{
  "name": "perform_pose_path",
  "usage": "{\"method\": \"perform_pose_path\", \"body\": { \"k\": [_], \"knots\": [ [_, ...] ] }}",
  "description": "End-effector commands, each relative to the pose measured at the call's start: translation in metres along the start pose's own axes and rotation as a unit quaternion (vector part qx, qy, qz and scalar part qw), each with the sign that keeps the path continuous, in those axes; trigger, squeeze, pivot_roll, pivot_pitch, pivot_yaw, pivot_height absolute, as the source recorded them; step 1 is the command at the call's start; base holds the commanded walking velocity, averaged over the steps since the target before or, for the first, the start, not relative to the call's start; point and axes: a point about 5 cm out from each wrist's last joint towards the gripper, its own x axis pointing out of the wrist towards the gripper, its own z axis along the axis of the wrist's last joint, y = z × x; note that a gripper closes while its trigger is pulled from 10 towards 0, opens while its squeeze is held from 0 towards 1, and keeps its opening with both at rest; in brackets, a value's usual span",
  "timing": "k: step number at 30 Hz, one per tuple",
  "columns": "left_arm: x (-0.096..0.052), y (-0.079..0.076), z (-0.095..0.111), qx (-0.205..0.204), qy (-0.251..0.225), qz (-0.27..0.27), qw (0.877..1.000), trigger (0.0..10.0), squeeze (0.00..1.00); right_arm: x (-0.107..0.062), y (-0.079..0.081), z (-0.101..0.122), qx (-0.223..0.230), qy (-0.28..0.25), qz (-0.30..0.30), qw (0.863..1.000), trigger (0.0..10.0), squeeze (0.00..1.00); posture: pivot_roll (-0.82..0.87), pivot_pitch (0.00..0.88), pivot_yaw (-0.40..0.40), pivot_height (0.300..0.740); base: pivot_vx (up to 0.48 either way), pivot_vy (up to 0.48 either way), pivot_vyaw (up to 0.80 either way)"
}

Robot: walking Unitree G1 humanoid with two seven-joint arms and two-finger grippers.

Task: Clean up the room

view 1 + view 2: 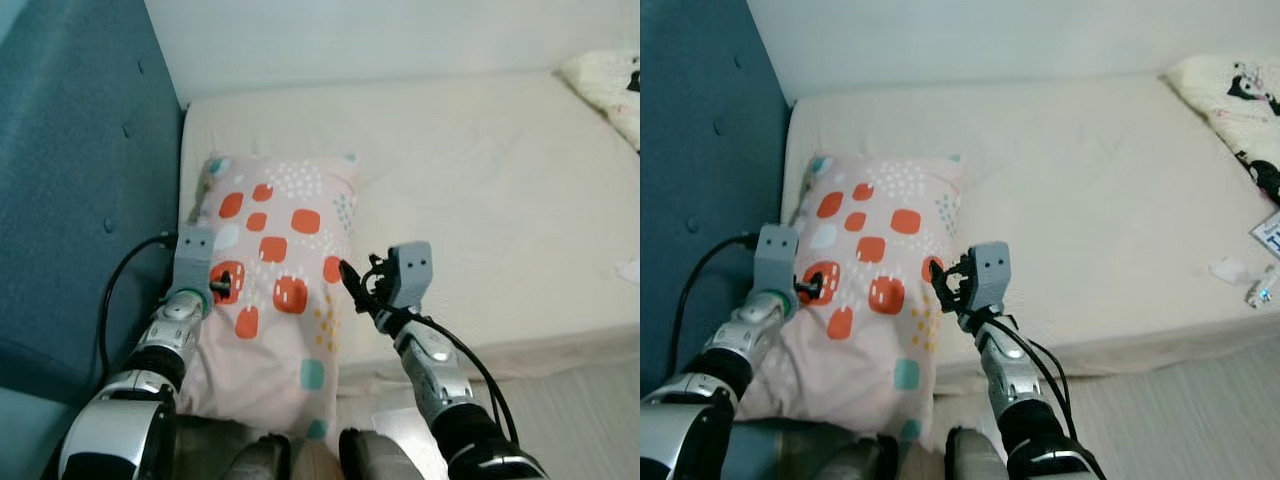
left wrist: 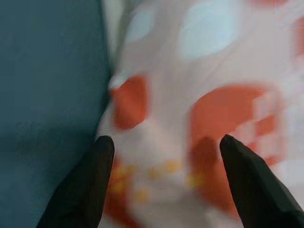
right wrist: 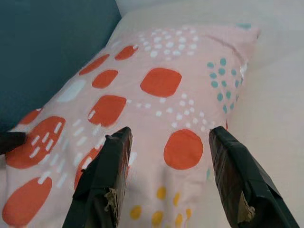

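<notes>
Although its near end hangs over the near edge of the bed (image 1: 480,200), the patterned pillow (image 1: 275,290) lies mostly on the mattress, at the bed's left end and close against the blue headboard (image 1: 80,180). Its case is pale pink with orange, teal and yellow blotches, and the far end lies flat on the sheet while the near end sags toward the robot's legs.

It looks light, soft and floppy, so it will likely fold and droop wherever it is not supported; a pinch on fabric alone may slip or just stretch the case. Taking it by both long sides, with a good fold of stuffing between the fingers, seems the safer hold.

The left hand (image 1: 222,285) sits on the pillow's left side near an orange patch, its fingers (image 2: 90,185) spread apart with cloth bulging between them, not yet clenched. The right hand (image 1: 358,285) is at the pillow's right edge, its fingers (image 3: 107,180) also parted and straddling the edge, holding nothing.

Further off, a second, cream printed cushion (image 1: 1230,100) lies at the far right corner of the bed, and small bits of litter (image 1: 1245,275) rest near the right edge.
</notes>
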Motion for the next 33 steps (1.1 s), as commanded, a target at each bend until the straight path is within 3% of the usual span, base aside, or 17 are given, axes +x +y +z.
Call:
{"method": "perform_pose_path", "body": {
  "k": [1,3,7,8,9,15,22,23,24,25,29,33],
  "knots": [
    [-0.002,0.007,-0.021,0.001,0.035,0.013,0.999,10.0,1.0,-0.002,-0.001,-0.002,0.008,0.005,-0.002,1.0,10.0,0.0,0.04,0.213,0.041,0.74,0.0,0.0,0.0],
    [-0.003,0.012,-0.026,0.002,0.043,0.02,0.999,10.0,1.0,-0.003,-0.001,-0.002,0.008,0.004,-0.002,1.0,10.0,0.0,0.04,0.221,0.042,0.74,0.0,0.0,0.0],
    [-0.008,0.022,-0.055,-0.022,0.115,0.005,0.993,10.0,1.0,-0.01,-0.002,-0.003,0.011,0.0,-0.004,1.0,10.0,0.0,0.05,0.243,0.049,0.74,0.0,0.0,0.0],
    [-0.01,0.023,-0.062,-0.027,0.135,-0.006,0.99,10.0,0.92,-0.013,-0.002,-0.005,0.011,0.0,-0.005,1.0,10.0,0.0,0.05,0.252,0.05,0.74,0.0,0.0,0.0],
    [-0.013,0.02,-0.072,-0.036,0.16,-0.026,0.986,10.0,0.0,-0.016,-0.002,-0.006,0.013,0.001,-0.007,1.0,10.0,0.0,0.04,0.258,0.051,0.74,0.0,0.0,0.0],
    [-0.018,0.009,-0.086,-0.049,0.193,-0.064,0.978,10.0,0.0,-0.019,-0.002,-0.009,0.015,0.003,-0.008,1.0,10.0,0.0,0.04,0.262,0.052,0.74,0.0,0.0,0.0],
    [-0.023,-0.019,-0.088,-0.089,0.218,-0.14,0.962,10.0,0.0,-0.019,0.001,-0.007,0.017,0.002,-0.008,1.0,10.0,0.0,0.03,0.265,0.054,0.74,0.0,0.0,0.0],
    [-0.023,-0.024,-0.087,-0.089,0.22,-0.156,0.959,3.2,0.0,-0.019,0.001,-0.007,0.017,0.002,-0.008,1.0,10.0,0.0,0.03,0.263,0.056,0.74,0.0,0.0,0.0],
    [-0.023,-0.024,-0.087,-0.089,0.22,-0.156,0.959,3.2,0.0,-0.019,0.001,-0.007,0.017,0.002,-0.008,1.0,10.0,0.0,0.03,0.263,0.056,0.74,0.0,0.0,0.0],
    [-0.025,-0.032,-0.085,-0.086,0.225,-0.18,0.954,0.0,0.0,-0.019,0.001,-0.005,0.017,0.001,-0.01,1.0,10.0,0.0,0.03,0.262,0.057,0.74,0.0,0.0,0.0],
    [-0.028,-0.041,-0.088,-0.063,0.229,-0.211,0.948,0.0,0.0,-0.019,-0.001,-0.004,0.017,0.0,-0.013,1.0,10.0,0.0,0.03,0.26,0.058,0.74,0.0,0.0,0.0],
    [-0.029,-0.046,-0.087,-0.067,0.228,-0.224,0.945,0.0,0.0,-0.019,-0.001,-0.004,0.016,-0.001,-0.014,1.0,10.0,0.0,0.03,0.26,0.058,0.74,0.0,0.0,0.0]
  ]
}}
